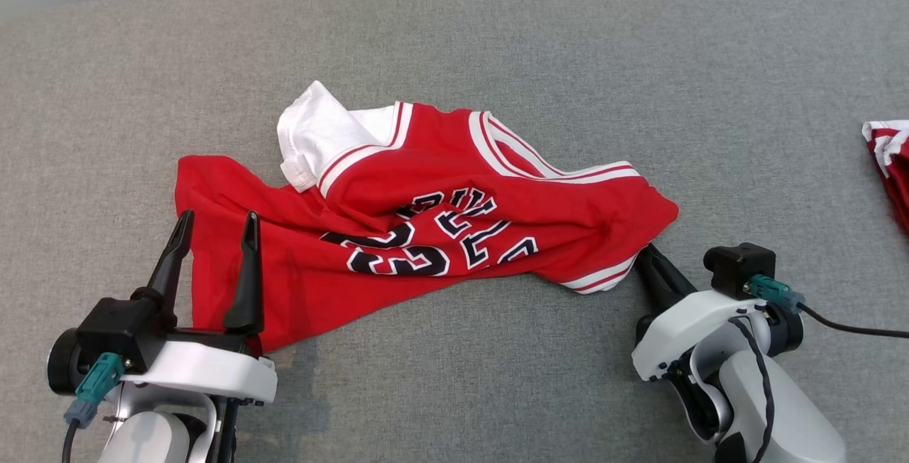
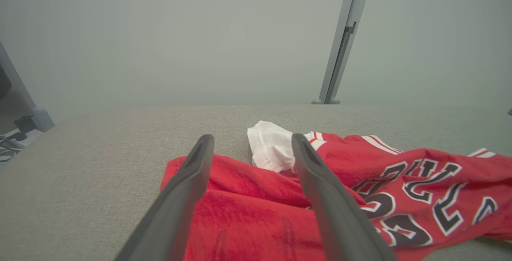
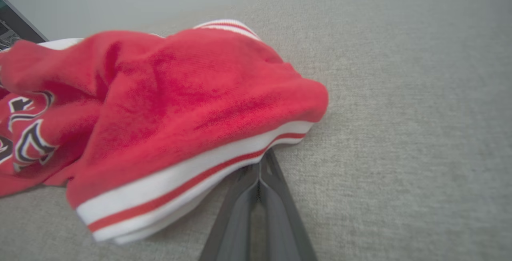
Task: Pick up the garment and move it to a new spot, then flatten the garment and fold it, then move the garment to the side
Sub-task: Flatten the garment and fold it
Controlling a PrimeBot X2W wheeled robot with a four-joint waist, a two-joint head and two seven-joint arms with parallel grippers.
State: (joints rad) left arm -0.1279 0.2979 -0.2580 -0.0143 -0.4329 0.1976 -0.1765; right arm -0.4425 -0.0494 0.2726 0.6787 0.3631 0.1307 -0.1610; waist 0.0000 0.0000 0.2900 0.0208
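Observation:
The garment [image 1: 426, 214] is a red jersey with white-and-red trim, dark numbers and a white sleeve, and it lies crumpled on the grey cloth table [image 1: 454, 37]. My left gripper [image 1: 219, 225] is open, its two fingers spread over the jersey's lower left corner; the left wrist view shows red cloth [image 2: 256, 213] between and below them. My right gripper [image 1: 648, 255] is at the jersey's right end. In the right wrist view its fingers [image 3: 240, 209] are pressed together, and their tips are hidden under the striped hem [image 3: 192, 173], which drapes over them.
Another red and white piece of cloth [image 1: 888, 158] lies at the table's right edge. A black cable [image 1: 852, 327] runs from the right wrist. A grey post [image 2: 340, 53] stands beyond the table's far edge. Bare table surrounds the jersey.

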